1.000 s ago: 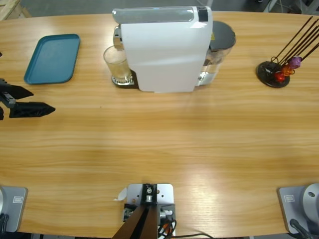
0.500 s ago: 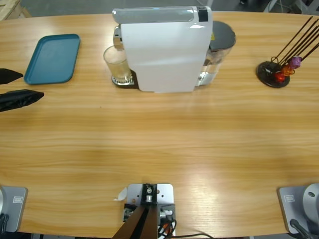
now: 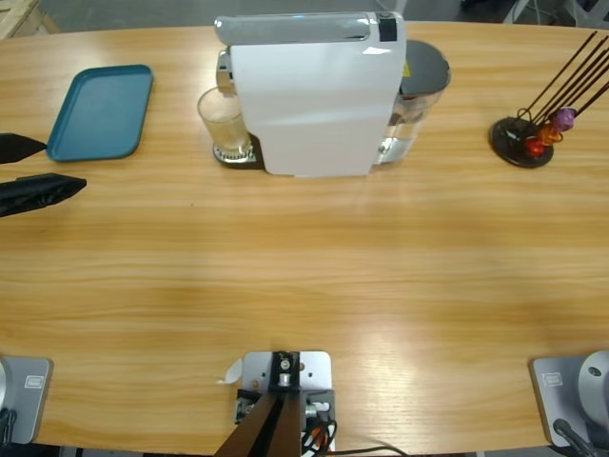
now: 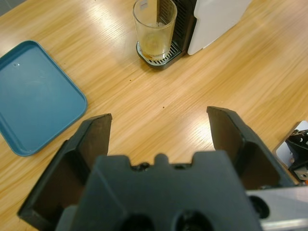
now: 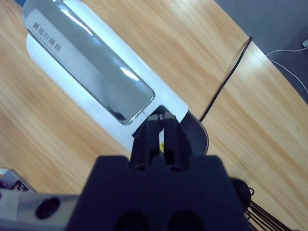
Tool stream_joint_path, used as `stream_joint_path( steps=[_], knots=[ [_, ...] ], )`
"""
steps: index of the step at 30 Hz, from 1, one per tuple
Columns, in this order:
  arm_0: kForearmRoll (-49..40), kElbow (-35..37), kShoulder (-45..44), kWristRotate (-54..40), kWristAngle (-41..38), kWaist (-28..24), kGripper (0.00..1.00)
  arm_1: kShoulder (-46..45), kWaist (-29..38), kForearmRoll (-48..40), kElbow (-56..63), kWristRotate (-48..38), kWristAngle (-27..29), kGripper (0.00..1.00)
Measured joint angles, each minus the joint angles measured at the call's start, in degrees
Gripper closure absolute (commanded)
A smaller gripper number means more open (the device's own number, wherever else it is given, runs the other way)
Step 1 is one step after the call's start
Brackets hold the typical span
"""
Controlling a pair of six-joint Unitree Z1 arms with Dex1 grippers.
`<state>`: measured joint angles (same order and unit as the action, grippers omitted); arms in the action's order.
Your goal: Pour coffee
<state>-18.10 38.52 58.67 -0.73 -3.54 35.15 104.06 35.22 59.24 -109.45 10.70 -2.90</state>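
The left gripper hung with its two black jaws spread wide and nothing between them, over bare wood at the left end of the long wooden table. Ahead of those jaws, well apart, the tall clear drinking glass stood upright, mouth up, on the black drip grate of the boxy white coffee machine. No dark coffee showed in the glass; only a pale yellowish film near its bottom. The flat teal plastic tray lay beside the left jaw, holding nothing. The machine's long axis ran along the table, its spout end toward the left gripper.

The right gripper had its jaws pressed together on nothing, hanging above the machine's glossy silver lid, tips at the end by the dark grey tank lid. A black stand of thin sticks with coloured beads sat far off.
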Motion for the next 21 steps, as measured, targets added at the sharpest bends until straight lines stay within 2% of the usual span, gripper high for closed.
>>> stream_joint_path(
  steps=[21],
  knots=[
    [0.0, 0.0, 0.0, 0.0, 0.0, 0.0, 0.147, 1.0, 0.0, 0.6, 1.6, 0.0, -1.3, 1.000]
  ],
)
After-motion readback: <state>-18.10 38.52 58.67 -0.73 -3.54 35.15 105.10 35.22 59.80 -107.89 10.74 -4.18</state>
